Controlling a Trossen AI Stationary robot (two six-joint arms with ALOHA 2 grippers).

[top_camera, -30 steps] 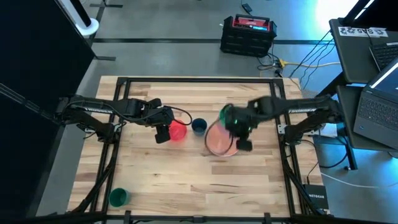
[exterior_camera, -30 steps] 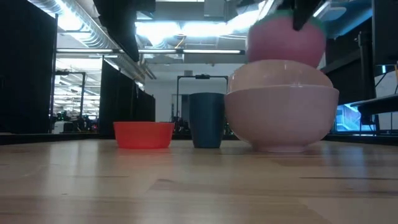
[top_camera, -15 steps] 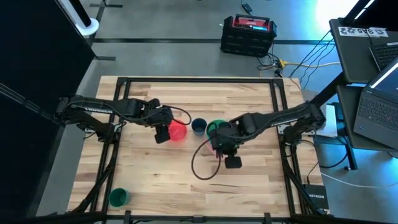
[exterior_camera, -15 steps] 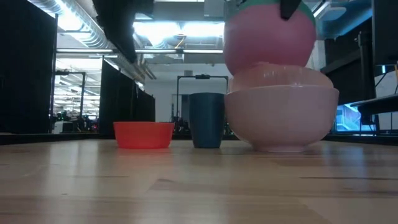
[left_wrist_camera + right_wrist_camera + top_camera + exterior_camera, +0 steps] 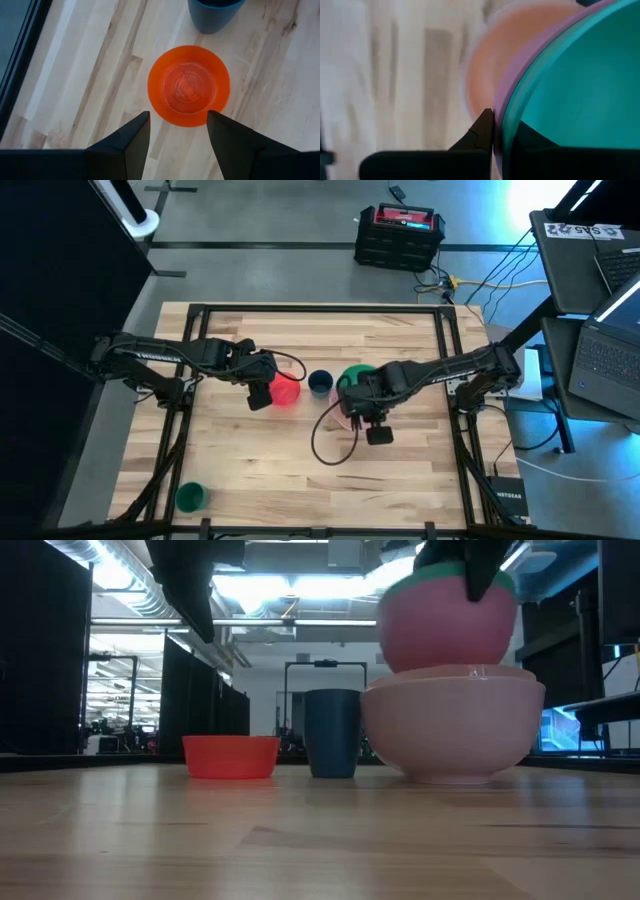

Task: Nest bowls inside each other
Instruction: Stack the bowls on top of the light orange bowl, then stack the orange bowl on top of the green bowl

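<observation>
My right gripper (image 5: 502, 125) is shut on a pink bowl (image 5: 447, 625) with a green bowl (image 5: 357, 376) nested in it. It holds them just above a large pale pink bowl (image 5: 452, 730), which stands on its base and has a peach bowl (image 5: 487, 75) inside it. A red bowl (image 5: 189, 85) and a dark blue bowl (image 5: 333, 732) stand on the table to the left of the pale pink bowl. My left gripper (image 5: 177, 132) hangs open above the red bowl's near edge and touches nothing. My right gripper pinches the rims of the pink and green bowls (image 5: 501, 117) together. One finger (image 5: 482, 130) is outside the pink wall and the other is inside the green bowl. The fingers point down from above. The pair hangs upright below them, its bottom at the pale pink bowl's mouth.
Another small green bowl (image 5: 190, 497) stands at the table's near left corner. A dark cable loop (image 5: 330, 442) hangs from my right arm over the boards near the pale pink bowl. Bare wood lies along the near side of the table.
My right gripper has carried the pink and green bowls toward the table's left and near side and has come down a little. The pair now hangs over the pale pink bowl's mouth. The gripper has stayed shut on the rims.
</observation>
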